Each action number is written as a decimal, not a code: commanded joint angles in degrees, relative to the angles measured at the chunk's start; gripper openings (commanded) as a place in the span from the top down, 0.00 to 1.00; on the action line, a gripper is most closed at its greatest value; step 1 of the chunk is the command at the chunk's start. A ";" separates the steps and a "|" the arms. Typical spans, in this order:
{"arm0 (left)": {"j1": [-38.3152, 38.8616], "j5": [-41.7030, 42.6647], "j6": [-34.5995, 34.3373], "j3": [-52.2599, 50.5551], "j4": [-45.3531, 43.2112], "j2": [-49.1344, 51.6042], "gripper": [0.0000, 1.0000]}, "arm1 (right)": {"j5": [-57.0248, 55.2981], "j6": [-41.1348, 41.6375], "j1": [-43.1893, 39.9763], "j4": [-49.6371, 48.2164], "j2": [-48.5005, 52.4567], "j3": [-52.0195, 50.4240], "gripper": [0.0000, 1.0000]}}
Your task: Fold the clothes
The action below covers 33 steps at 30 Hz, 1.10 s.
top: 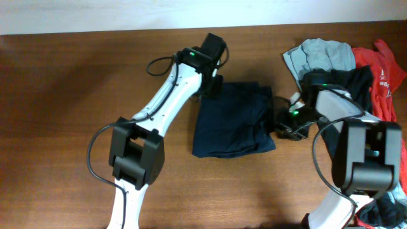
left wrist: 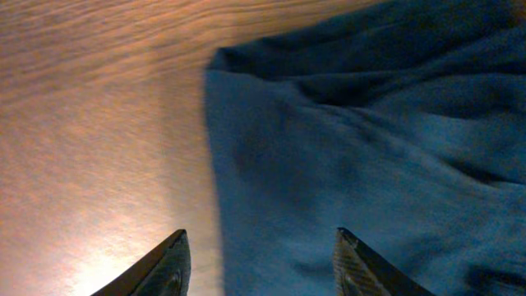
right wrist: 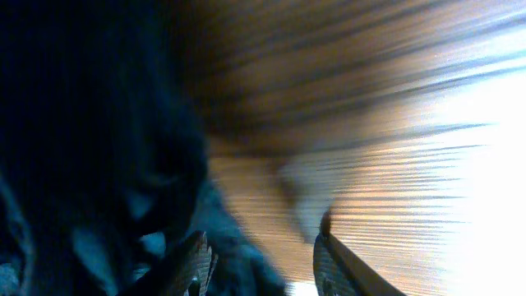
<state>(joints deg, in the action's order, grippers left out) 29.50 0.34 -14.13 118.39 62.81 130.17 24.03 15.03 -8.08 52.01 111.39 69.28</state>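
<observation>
The navy-blue shorts (top: pixel 234 121) lie folded into a rough rectangle at the table's middle. My left gripper (top: pixel 213 86) is at their far-left corner. In the left wrist view its fingers (left wrist: pixel 260 247) are open, straddling the shorts' edge (left wrist: pixel 345 148), holding nothing. My right gripper (top: pixel 284 124) is at the shorts' right edge. In the blurred right wrist view its fingers (right wrist: pixel 263 255) are open, with dark cloth (right wrist: pixel 90 164) beside the left finger.
A pile of other clothes sits at the back right: a grey garment (top: pixel 318 54), a black garment (top: pixel 356 79) and a red shirt (top: pixel 388 70). Bare wooden table (top: pixel 63 127) spreads to the left.
</observation>
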 commanded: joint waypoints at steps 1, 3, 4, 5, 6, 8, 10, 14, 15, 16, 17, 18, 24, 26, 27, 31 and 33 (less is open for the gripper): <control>-0.07 1.84 10.12 0.70 -0.61 4.09 0.45 | 1.73 -1.97 -3.30 0.00 -7.63 0.61 0.53; -0.04 2.73 12.70 0.70 -0.59 4.87 0.46 | 5.33 -5.79 -2.99 0.61 -11.21 0.61 0.54; -0.04 3.13 14.05 0.70 -0.61 4.90 0.50 | 8.09 -8.96 -2.01 1.20 -12.79 0.61 0.55; 0.02 3.08 15.15 0.70 -1.22 4.87 0.50 | 10.51 -12.33 -0.48 1.84 -13.86 0.61 0.55; 0.11 3.02 15.78 0.70 -1.81 4.87 0.49 | 11.43 -13.60 0.46 2.10 -14.19 0.61 0.59; 0.11 2.60 16.48 0.70 -3.19 4.98 0.48 | 12.96 -15.91 3.93 2.40 -14.34 0.61 0.61; -0.28 0.81 16.37 0.70 -3.61 5.11 0.49 | 12.72 -17.22 7.56 2.03 -14.19 0.52 0.60; -1.84 -0.15 16.31 0.70 -3.61 5.16 0.71 | 4.04 -13.88 15.15 1.64 -13.51 0.26 0.43; -1.97 -0.15 16.31 0.70 -3.61 5.16 0.73 | 3.26 -13.42 15.65 1.60 -13.44 0.22 0.41; -2.16 -0.15 16.31 0.70 -3.61 5.16 0.76 | 0.81 -12.76 17.55 1.09 -13.00 -0.15 0.39; -2.21 -0.15 16.31 0.70 -3.58 5.16 0.78 | -0.28 -12.66 18.51 0.87 -12.74 -0.37 0.39; -2.19 -0.15 16.26 0.70 -3.61 5.16 0.81 | -2.73 -11.10 19.67 0.72 -12.24 -0.61 0.39; -2.93 -0.79 13.27 0.70 -2.73 5.16 0.99 | -15.04 -1.62 21.31 3.52 -9.73 -2.25 0.79; -3.43 -0.72 13.27 0.70 -2.47 5.16 0.99 | -15.93 -1.66 21.14 3.28 -9.73 -2.29 0.80; -3.69 -0.44 13.31 0.70 -2.40 5.16 0.99 | -15.65 -2.60 21.14 2.64 -9.73 -2.29 0.80; -3.74 2.29 16.94 0.90 -1.75 4.81 0.77 | -15.52 -4.26 21.29 1.75 -9.73 -2.29 0.70; -3.74 2.43 17.07 1.05 -1.20 3.96 0.69 | -15.52 -4.26 21.29 1.66 -9.73 -2.29 0.64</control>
<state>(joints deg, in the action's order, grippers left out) 25.93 1.08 1.06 118.45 60.93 134.69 10.52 10.46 13.28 53.80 101.45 67.37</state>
